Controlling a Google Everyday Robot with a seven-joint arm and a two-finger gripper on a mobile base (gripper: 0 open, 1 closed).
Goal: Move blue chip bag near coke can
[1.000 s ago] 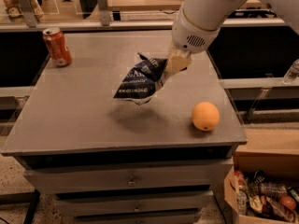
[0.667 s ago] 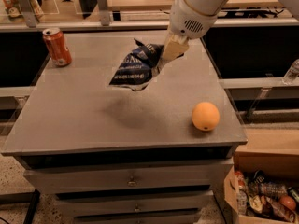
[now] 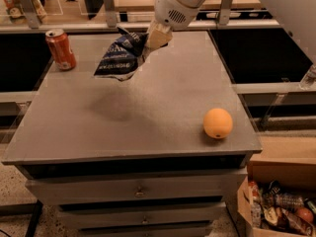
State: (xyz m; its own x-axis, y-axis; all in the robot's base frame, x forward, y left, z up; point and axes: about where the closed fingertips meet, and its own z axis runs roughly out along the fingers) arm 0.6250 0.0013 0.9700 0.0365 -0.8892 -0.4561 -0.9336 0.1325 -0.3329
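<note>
My tool [image 3: 156, 37] gripped the bag [image 3: 120, 57] by its right edge, so it hung left of and below the tool, above the counter [image 3: 163, 102], right of the can [image 3: 60, 49].

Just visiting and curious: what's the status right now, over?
Tool over table, back middle, shut on bag. Bag airborne, right of can, not touching. Nothing between them; orange far right.

Your gripper [image 3: 150, 39], clamped on the blue chip bag [image 3: 120, 57], hangs above the table [image 3: 148, 127] with bare top between it and the coke can [image 3: 60, 49] (upright near the far left corner). The orange fruit [image 3: 217, 123] sits well apart, near the front right edge.
</note>
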